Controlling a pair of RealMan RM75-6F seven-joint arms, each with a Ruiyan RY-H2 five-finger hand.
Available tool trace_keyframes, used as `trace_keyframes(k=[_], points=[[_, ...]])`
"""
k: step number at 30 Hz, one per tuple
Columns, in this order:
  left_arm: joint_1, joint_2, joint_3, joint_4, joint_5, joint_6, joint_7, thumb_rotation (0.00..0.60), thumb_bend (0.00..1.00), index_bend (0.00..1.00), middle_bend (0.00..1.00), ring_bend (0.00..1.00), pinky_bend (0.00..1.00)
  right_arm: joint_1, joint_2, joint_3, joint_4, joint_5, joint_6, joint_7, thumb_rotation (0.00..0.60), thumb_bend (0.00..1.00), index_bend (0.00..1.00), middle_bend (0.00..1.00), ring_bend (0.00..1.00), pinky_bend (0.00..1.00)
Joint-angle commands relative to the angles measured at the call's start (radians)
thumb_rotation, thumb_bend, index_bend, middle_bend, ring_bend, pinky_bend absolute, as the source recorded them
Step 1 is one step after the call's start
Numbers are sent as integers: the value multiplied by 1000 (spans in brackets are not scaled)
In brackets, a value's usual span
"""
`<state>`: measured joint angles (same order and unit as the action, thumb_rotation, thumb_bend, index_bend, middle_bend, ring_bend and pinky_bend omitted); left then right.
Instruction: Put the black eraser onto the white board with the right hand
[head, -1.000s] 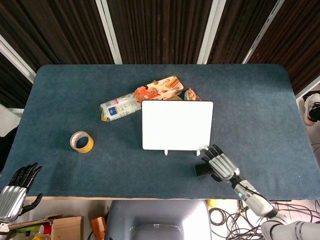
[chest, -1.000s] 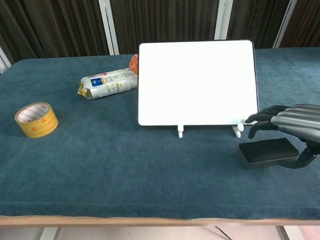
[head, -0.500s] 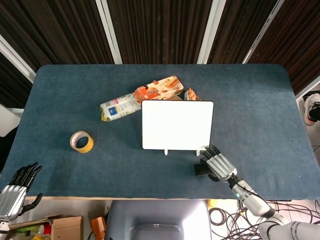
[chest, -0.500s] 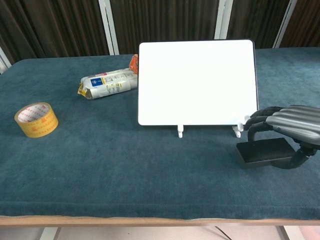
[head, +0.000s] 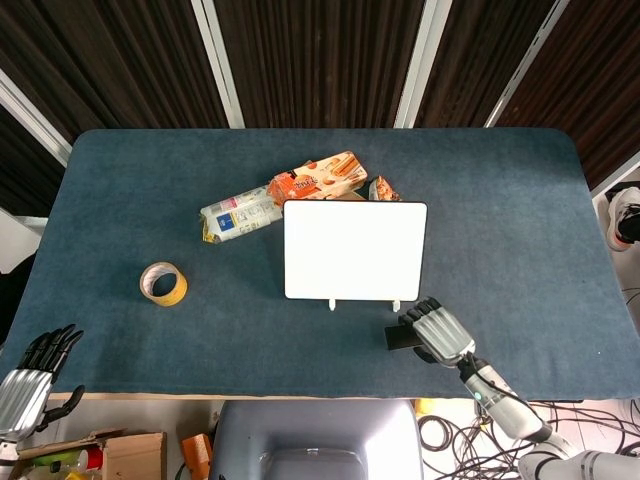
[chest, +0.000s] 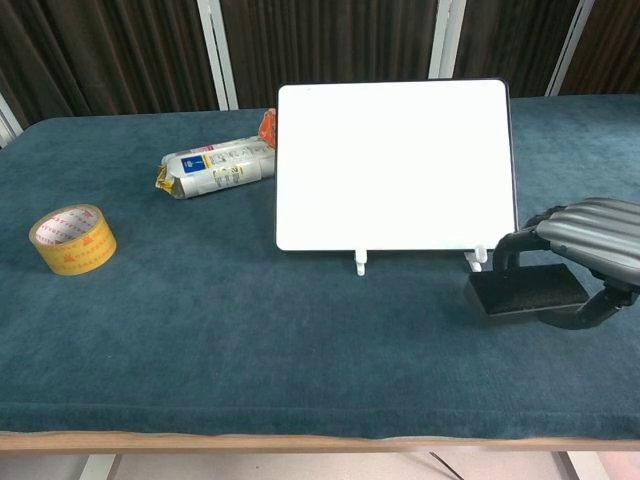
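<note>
Black eraser (chest: 528, 290): 1, a dark block in front of the white board's right foot, near the table's front edge; its underside looks slightly off the cloth in the chest view, though I cannot be sure.
Right hand (chest: 585, 238): grasping the black eraser, fingers (chest: 520, 243) curled down over its far edge and the thumb under its near right end; seen from above (head: 436, 334) it covers the eraser's right part.
White board (head: 354, 250): 1, standing upright on 2 small white feet (chest: 361, 265) at mid-table, blank face toward the robot, dark rim along its right side.
Gap: the eraser sits just beside the board's right foot, apart from the board face.
Left hand (head: 28, 382): holds nothing, fingers apart, off the table's front left corner; head view only.
Snack packs: 3 behind the board — 1 silvery pack with a blue label (head: 239, 214), 1 orange biscuit pack (head: 317, 177), 1 small orange wrapper (head: 383, 189) partly hidden by the board's top edge.
Tape roll (chest: 72, 238): 1, yellow, lying flat, well apart to the left.
Table (head: 520, 220): 1, covered in blue cloth.
In the way: the board's right foot stands between eraser and board face; the snack packs lie behind the board, the tape far off to the side.
</note>
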<state>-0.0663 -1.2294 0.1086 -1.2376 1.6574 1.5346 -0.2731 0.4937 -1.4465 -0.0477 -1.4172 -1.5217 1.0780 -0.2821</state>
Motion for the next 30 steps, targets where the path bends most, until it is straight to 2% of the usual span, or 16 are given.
trace_keyframes(k=[1, 8, 15, 21, 23, 30], points=[[0, 0, -1, 1, 0, 0, -1, 600, 369, 0, 11, 11, 78, -7, -11, 7, 10, -9, 21, 6, 600, 235, 821, 444, 319, 305], [1, 1, -6, 2, -2, 0, -15, 600, 368, 0, 10, 11, 78, -9, -34, 48, 30, -58, 114, 20, 600, 235, 846, 494, 372, 360], [-1, -2, -6, -3, 12, 5, -8, 600, 368, 0, 12, 11, 78, 56, -93, 177, 57, -79, 181, -211, 600, 235, 827, 494, 372, 359], [0, -9, -8, -13, 21, 16, 6, 600, 368, 0, 18, 17, 81, 154, -195, 281, 187, -55, 169, -385, 600, 235, 803, 494, 373, 360], [2, -9, -8, -15, 24, 21, 13, 600, 369, 0, 20, 18, 81, 184, -233, 302, 241, -44, 160, -423, 600, 235, 782, 494, 372, 359], [6, -5, -6, -21, 28, 27, 23, 600, 367, 0, 20, 18, 82, 225, -303, 320, 336, -20, 147, -436, 600, 235, 758, 494, 373, 356]])
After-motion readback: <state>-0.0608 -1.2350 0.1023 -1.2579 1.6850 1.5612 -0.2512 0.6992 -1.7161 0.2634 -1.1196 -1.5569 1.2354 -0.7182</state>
